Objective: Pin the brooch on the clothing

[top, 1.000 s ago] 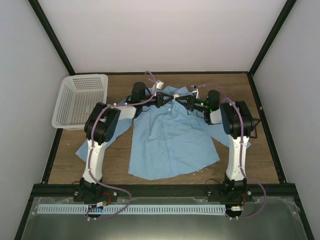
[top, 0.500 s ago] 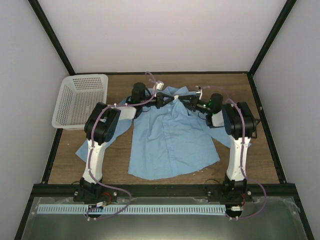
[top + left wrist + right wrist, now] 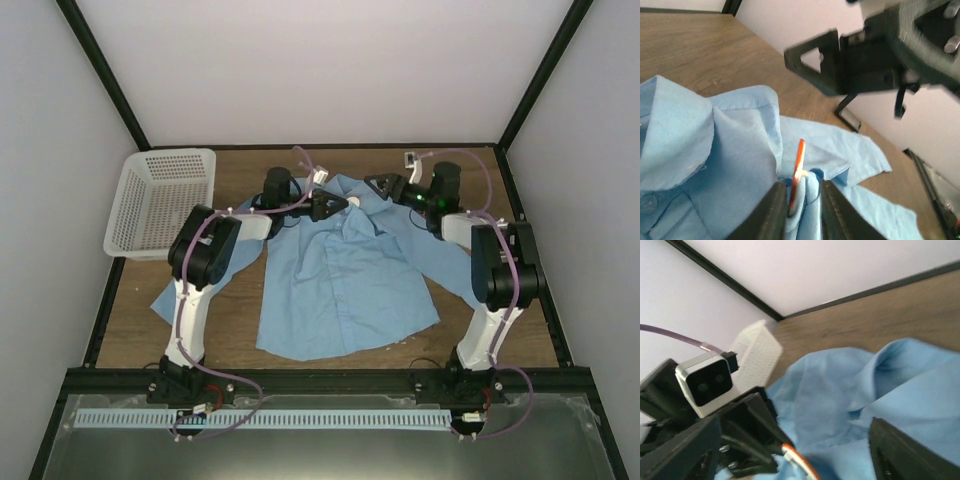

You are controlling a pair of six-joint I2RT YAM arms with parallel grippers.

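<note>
Far left, the white mesh basket (image 3: 175, 152) sits on the table (image 3: 230, 320) in full view from above, but the right wrist camera catches only a blurred corner of it. Next along, the left claw (image 3: 801, 187) is buried at the collar. From overhead I can't make out what it has, only a pale speck at its tip. Its own camera settles it: the two fingers stand close together, clamped on the brooch (image 3: 799, 160) along with a small fold of blue cloth. The brooch is turned edge-on there, a thin orange-red sliver standing upright between the fingers, so its face and any pin are hidden. The right wrist view shows a bit of its pale face and orange rim at the bottom edge, cut off by the frame, with the left arm's small grey camera (image 3: 705, 380) above it. The light blue shirt (image 3: 340, 290) lies spread in the middle of the table with its collar at the far end. One sleeve pokes out by the left arm and the other runs under the right arm. Only the top view shows it whole, since the wrist views get just the rumpled collar. To the right, the right claw (image 3: 380, 186) hangs near the collar but apart from the brooch, its fingers spread wide with nothing between them. It looks blurred in the left wrist view.
</note>
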